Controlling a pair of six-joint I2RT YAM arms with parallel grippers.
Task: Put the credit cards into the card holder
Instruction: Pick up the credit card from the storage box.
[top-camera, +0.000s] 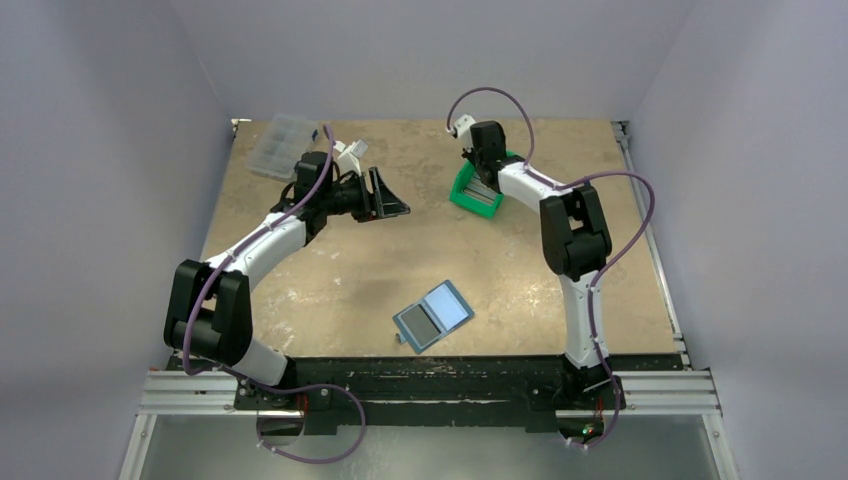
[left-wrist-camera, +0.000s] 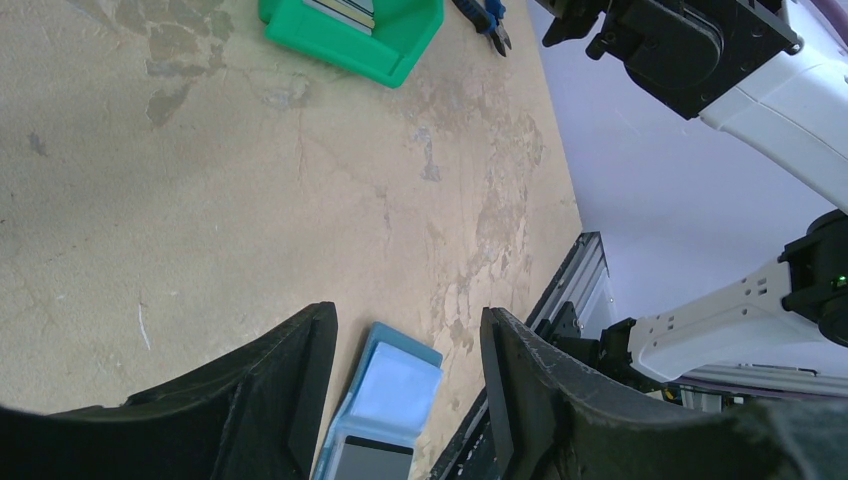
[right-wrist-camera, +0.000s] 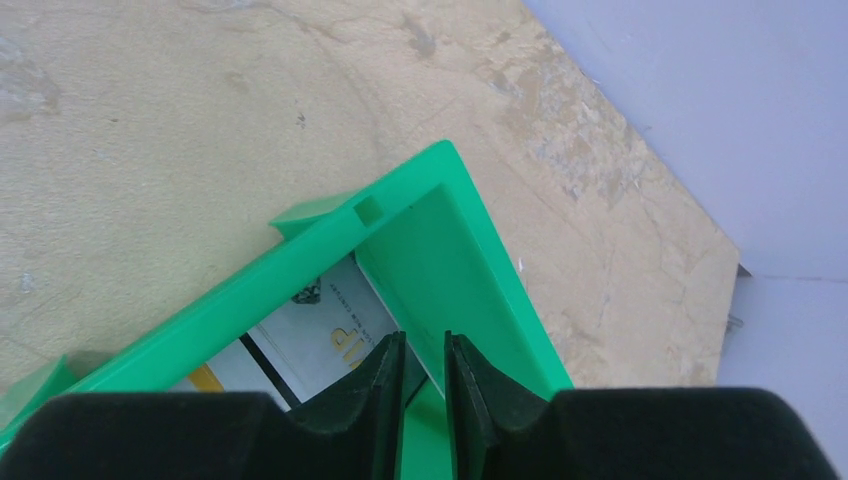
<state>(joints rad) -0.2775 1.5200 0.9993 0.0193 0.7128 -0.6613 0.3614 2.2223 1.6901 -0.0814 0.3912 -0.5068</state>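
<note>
Both outstretched: left fingers (left-wrist-camera: 312, 370) spread aloft, right fingers (right-wrist-camera: 392, 388) near-closed in green bin (right-wrist-camera: 440, 230), grip unclear

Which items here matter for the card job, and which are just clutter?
Job: credit cards, in the green bin; card holder, lying open near the front edge.
Clutter: clear compartment box; blue-handled tool beside the bin.

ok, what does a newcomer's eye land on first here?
The bright green bin on the far part of the table, right of centre, with the right tool dipped into it, jaws a narrow gap apart over the cards. Next, the teal card holder, lying open near the front edge, centre. The left tool hangs open and empty above the left half.
</note>
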